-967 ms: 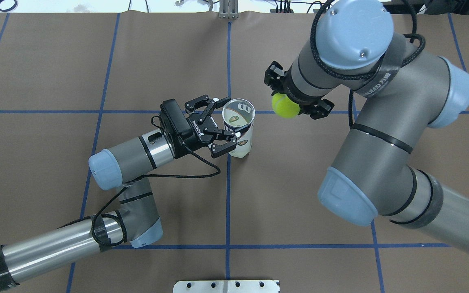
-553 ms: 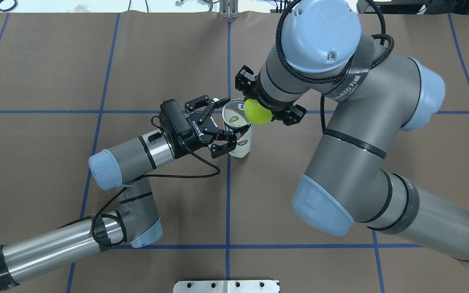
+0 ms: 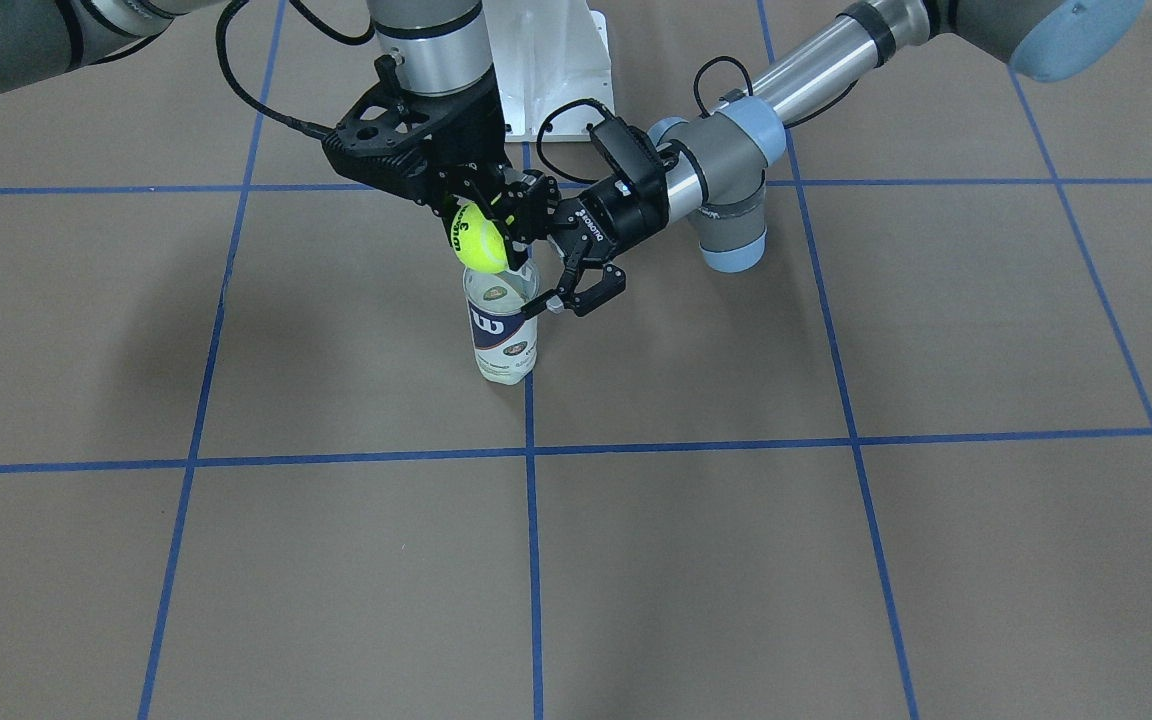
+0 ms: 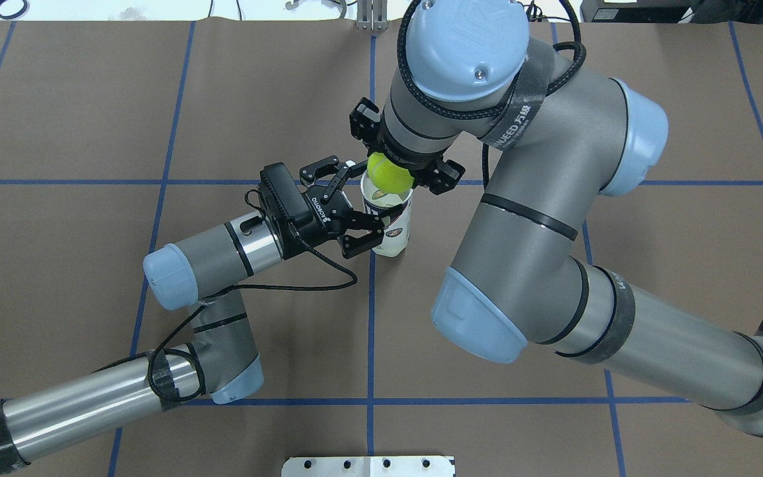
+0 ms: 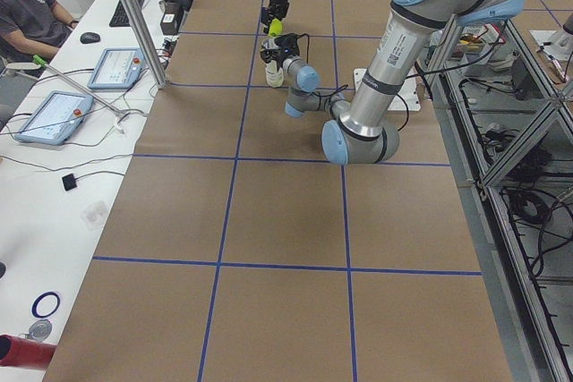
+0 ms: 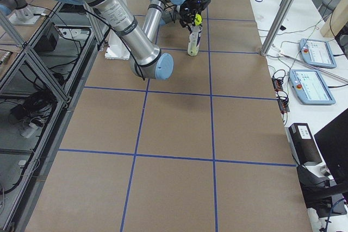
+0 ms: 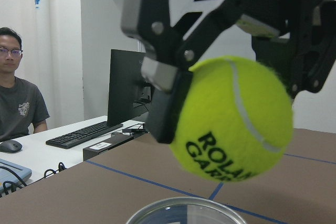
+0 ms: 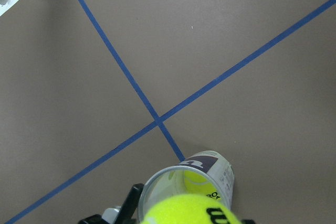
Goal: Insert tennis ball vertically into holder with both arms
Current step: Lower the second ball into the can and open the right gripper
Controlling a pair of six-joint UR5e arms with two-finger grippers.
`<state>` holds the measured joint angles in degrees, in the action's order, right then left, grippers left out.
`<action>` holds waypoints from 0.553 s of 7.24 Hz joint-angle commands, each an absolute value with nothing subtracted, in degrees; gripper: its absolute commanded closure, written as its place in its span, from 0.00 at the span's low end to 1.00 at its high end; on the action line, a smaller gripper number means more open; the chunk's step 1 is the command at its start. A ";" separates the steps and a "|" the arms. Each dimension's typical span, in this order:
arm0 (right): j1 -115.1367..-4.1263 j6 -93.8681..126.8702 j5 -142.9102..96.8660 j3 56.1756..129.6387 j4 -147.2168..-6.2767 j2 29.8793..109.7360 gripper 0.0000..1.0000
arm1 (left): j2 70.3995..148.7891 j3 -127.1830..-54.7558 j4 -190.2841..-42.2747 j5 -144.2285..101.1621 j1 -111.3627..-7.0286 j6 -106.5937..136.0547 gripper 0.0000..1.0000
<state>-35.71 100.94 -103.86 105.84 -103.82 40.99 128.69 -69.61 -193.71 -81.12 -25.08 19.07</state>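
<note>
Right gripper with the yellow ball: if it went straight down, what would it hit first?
Probably the holder. The right gripper points down with the tennis ball just over the open rim, so the ball should enter or brush the rim first; exact alignment is unclear.
</note>
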 commanded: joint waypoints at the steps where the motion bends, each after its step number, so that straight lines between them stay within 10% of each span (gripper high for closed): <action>1: -35.51 100.11 -103.89 104.68 -103.18 40.96 1.00 | 128.85 -69.61 -193.71 -81.12 -25.05 19.07 0.13; 3: -35.33 100.11 -103.89 103.45 -101.95 40.96 0.76 | 128.76 -69.61 -193.71 -81.12 -25.05 19.07 0.13; 4: -35.33 100.11 -103.89 103.53 -101.95 40.96 0.38 | 128.76 -69.61 -193.71 -81.12 -25.05 19.07 0.13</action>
